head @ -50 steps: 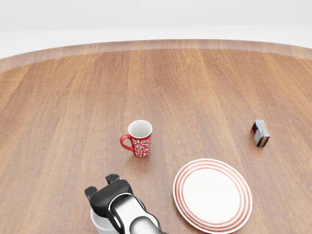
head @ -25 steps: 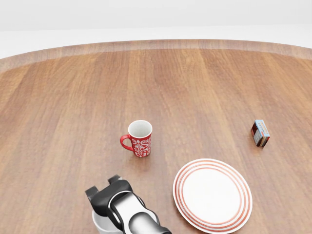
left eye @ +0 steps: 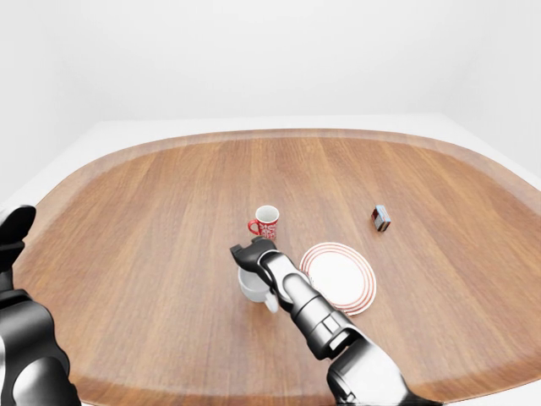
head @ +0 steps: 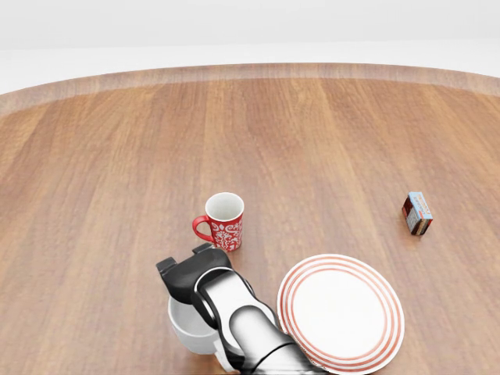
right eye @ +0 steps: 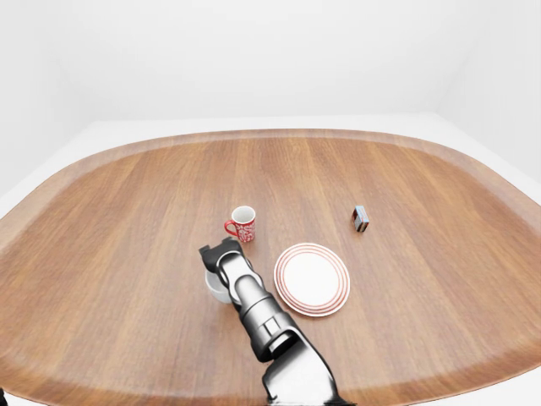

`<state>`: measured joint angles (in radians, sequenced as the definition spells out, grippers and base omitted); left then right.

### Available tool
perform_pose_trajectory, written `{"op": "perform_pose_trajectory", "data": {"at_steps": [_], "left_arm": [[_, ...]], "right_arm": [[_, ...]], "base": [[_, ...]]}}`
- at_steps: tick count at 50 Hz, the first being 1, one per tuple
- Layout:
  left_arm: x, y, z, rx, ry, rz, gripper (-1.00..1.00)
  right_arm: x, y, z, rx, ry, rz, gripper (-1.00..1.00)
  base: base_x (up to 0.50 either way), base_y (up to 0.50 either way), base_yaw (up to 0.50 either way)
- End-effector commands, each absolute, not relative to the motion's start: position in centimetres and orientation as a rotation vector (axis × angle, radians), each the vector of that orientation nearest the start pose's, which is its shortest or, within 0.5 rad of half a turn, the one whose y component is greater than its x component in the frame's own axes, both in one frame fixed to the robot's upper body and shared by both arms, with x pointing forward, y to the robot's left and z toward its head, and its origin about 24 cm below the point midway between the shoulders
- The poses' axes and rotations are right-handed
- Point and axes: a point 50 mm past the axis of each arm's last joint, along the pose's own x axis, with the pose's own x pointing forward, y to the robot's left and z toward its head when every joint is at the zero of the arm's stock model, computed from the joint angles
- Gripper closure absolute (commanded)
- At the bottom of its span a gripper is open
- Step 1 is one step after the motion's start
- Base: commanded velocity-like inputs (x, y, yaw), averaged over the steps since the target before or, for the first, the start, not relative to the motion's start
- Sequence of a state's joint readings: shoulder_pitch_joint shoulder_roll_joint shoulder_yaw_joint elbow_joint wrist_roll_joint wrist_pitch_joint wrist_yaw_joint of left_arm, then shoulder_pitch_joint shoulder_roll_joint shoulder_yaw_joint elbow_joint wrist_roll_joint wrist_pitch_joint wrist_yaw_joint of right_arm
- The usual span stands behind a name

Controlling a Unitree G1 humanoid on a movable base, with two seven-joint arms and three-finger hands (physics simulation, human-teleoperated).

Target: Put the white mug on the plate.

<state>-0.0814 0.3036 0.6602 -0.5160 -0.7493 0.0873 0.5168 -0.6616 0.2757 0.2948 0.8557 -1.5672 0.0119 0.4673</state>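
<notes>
The white mug [head: 186, 326] is held above the wooden table at the bottom of the head view, left of the plate. My right hand [head: 193, 273] reaches in from the bottom edge, and its dark fingers curl over the mug's far rim, shut on it. The white plate [head: 341, 311] with red rings lies bare a short way to the mug's right. At the far left of the left-eye view, my left hand [left eye: 14, 233] is raised off the table's edge; its fingers are too dark to read.
A red patterned mug [head: 224, 222] stands just above the white mug and my hand. A small red and blue box [head: 417, 213] sits at the right. The oval wooden table [left eye: 169, 194] stretches wide beyond them.
My right hand has moved up and to the right, toward the plate. The white mug came with it, closer to the red mug.
</notes>
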Motion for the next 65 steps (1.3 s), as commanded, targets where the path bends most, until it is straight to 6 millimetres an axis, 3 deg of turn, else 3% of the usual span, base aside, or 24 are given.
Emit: {"op": "perform_pose_trajectory", "data": {"at_steps": [1, 2, 3, 5, 6, 12, 15, 19, 24, 28, 31, 38, 65], "left_arm": [[18.6, 31.7, 20.1, -0.469, -0.660, 0.752, -1.00], [18.6, 31.7, 20.1, -0.469, -0.659, 0.752, -1.00], [18.6, 31.6, 20.1, -0.469, -0.660, 0.748, -1.00], [18.6, 31.6, 20.2, -0.467, -0.662, 0.749, -1.00], [18.7, 31.6, 20.2, -0.468, -0.661, 0.750, -1.00], [18.6, 31.6, 20.2, -0.467, -0.665, 0.750, -1.00], [18.6, 31.6, 20.2, -0.466, -0.665, 0.749, -1.00], [18.6, 31.6, 20.2, -0.463, -0.665, 0.748, -1.00], [18.6, 31.6, 20.2, -0.463, -0.665, 0.749, -1.00], [18.6, 31.6, 20.2, -0.462, -0.664, 0.751, -1.00], [18.5, 31.6, 20.3, -0.461, -0.667, 0.751, -1.00], [18.6, 31.6, 20.2, -0.462, -0.664, 0.753, -1.00], [18.5, 31.6, 20.2, -0.463, -0.666, 0.753, -1.00]], "right_arm": [[35.7, -0.9, 12.2, -1.667, 0.064, 0.725, 1.00], [36.3, -1.3, 13.7, -1.654, 0.042, 0.682, 1.00], [37.7, -2.6, 16.8, -1.652, 0.011, 0.594, 1.00], [38.5, -3.6, 19.1, -1.647, -0.004, 0.535, 1.00], [39.2, -4.7, 21.1, -1.639, -0.012, 0.482, 1.00], [41.0, -8.2, 25.6, -1.615, 0.041, 0.375, 1.00], [41.9, -10.3, 26.0, -1.604, 0.114, 0.352, 1.00], [43.0, -13.0, 25.4, -1.588, 0.173, 0.247, 1.00], [43.3, -16.3, 23.2, -1.554, 0.260, 0.146, 1.00], [43.2, -17.5, 22.5, -1.502, 0.277, 0.123, 1.00], [43.0, -18.3, 20.4, -1.523, 0.295, 0.099, 1.00], [42.5, -18.5, 16.6, -1.537, 0.331, 0.121, 1.00], [40.6, -18.3, 9.7, -1.502, 0.428, 0.213, 1.00]], "base": [[0.00, 0.00, 0.00], [0.00, 0.00, 0.00], [0.00, 0.00, 0.00], [0.00, 0.00, 0.00], [0.00, 0.00, 0.00], [0.00, 0.00, 0.00], [0.00, 0.00, 0.00], [0.00, 0.00, 0.00], [0.00, 0.00, 0.00], [0.00, 0.00, 0.00], [0.00, 0.00, 0.00], [0.00, 0.00, 0.00], [0.00, 0.00, 0.00]]}}
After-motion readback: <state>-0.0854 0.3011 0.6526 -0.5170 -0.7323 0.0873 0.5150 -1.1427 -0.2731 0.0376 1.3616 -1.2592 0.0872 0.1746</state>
